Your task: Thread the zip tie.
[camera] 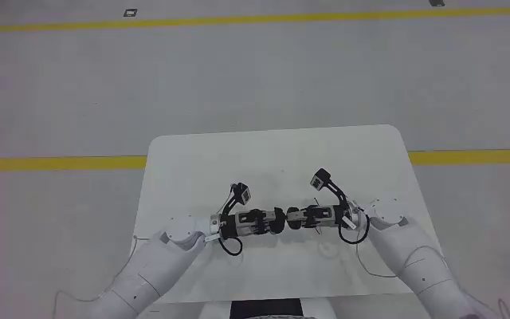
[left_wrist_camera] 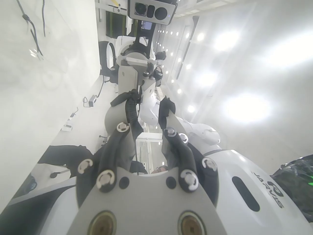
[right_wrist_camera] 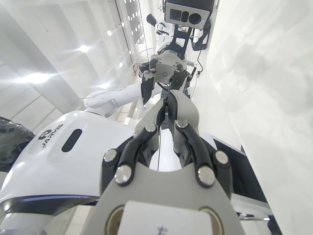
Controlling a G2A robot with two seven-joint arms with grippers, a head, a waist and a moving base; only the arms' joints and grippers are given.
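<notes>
Zip tie [left_wrist_camera: 24, 16] threading is staged over the table [camera: 279, 151].

Both arms hang above the middle of the table, toward the robot's side, with their grippers tip to tip.
- Left gripper [left_wrist_camera: 143, 103]: fingers are spread wide, and nothing is seen between them.
- Right gripper [right_wrist_camera: 168, 99]: fingers are pressed together. Whether a strand is pinched there cannot be told, as it would be too thin to confirm.
- The tie is a thin black strand with a small head. It lies flat on the table, apart from both grippers.
- A second strand [left_wrist_camera: 43, 5] lies just beside the tie on the table.

Judgement: the step in hand is to get head and tail each into a firm pinch before any feeding.
- Grip the head close behind its slot, with the slot facing the other gripper.
- Hold the tail short, so that it cannot bend away on contact.
- Bring both onto one line, level with the table, and feed slowly.
- Turn the toothed face toward the catch, or the tie will slide through without locking.

Risks: a strand lying flat on the table gives the fingertips little to bite, and the wide gripper may close on nothing — check the catch before lifting.
</notes>
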